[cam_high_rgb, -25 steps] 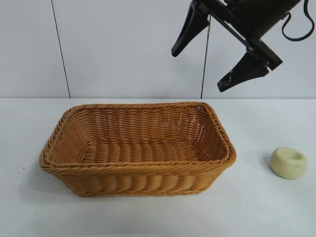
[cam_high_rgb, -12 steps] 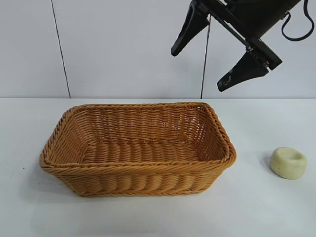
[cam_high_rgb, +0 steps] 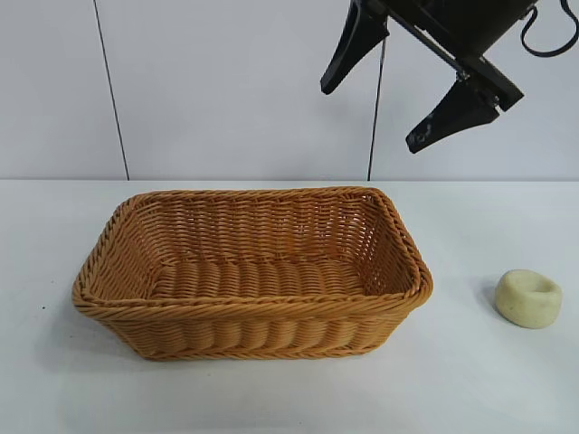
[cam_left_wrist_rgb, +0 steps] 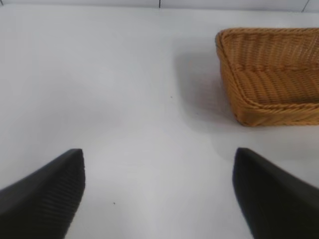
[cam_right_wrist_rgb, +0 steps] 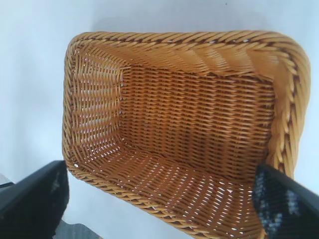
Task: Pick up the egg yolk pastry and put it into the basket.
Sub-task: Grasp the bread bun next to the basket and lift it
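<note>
On the white table (cam_high_rgb: 271, 398), over toward the left, lies a broad bare stretch running from the table's edge up to the basket (cam_high_rgb: 253, 271); the left gripper (cam_left_wrist_rgb: 158, 191) hovers above that bare patch, its two dark fingers spread wide with nothing between them, and the basket's near corner sits well off to one side of it; the basket itself stands square in the middle, its braided rim unbroken all the way round, its sloping walls open to the top and its woven floor holding nothing; above its far right corner hangs the right gripper (cam_high_rgb: 373, 113), high over the rim and tilted downward, jaws splayed very wide and gripping nothing, with clear air between the fingertips and the wicker; from its own wrist view the right gripper looks straight down into the hollow of the basket; to the right of the basket runs a strip of bare table, and past it the egg yolk pastry (cam_high_rgb: 528, 297) rests flat near the right edge, dent upward, well apart from the basket and untouched
</note>
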Tool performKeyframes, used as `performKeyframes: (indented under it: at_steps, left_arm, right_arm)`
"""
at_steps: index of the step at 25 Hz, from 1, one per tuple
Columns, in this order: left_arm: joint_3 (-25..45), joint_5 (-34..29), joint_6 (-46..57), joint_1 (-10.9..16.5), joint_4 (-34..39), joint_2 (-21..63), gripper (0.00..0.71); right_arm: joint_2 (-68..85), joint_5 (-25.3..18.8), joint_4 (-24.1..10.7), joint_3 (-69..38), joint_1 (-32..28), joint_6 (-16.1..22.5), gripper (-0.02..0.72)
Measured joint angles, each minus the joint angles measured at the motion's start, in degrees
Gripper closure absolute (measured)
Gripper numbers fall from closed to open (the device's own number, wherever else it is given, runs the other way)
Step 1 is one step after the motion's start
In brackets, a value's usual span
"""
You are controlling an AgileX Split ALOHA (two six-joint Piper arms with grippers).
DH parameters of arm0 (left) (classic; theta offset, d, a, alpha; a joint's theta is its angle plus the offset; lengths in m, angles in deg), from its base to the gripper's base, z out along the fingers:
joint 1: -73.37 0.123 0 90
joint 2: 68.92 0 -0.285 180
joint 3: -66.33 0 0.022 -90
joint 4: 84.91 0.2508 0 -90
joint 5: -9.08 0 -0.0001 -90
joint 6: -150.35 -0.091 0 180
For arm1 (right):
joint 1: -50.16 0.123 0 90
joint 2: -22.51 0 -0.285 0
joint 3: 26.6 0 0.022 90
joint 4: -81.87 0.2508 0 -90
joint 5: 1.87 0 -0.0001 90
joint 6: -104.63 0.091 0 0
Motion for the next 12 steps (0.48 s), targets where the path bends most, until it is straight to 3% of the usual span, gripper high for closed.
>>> performKeyframes:
  at_steps: [4, 10, 12]
  left_arm:
    - [0.0, -0.1, 0.0, 0.0, -0.04, 0.17, 0.105]
    - [0.0, -0.1, 0.0, 0.0, -0.06, 0.17, 0.105]
    - [0.04, -0.1, 0.0, 0.0, -0.06, 0.17, 0.105]
  right_arm:
    - [0.0, -2.29, -6.64, 3.23, 0.0, 3.54, 0.01]
    - [0.0, -6.98, -21.16, 4.06, -2.39, 7.72, 0.01]
    - [0.0, -8.53, -24.07, 4.06, -4.57, 8.22, 0.01]
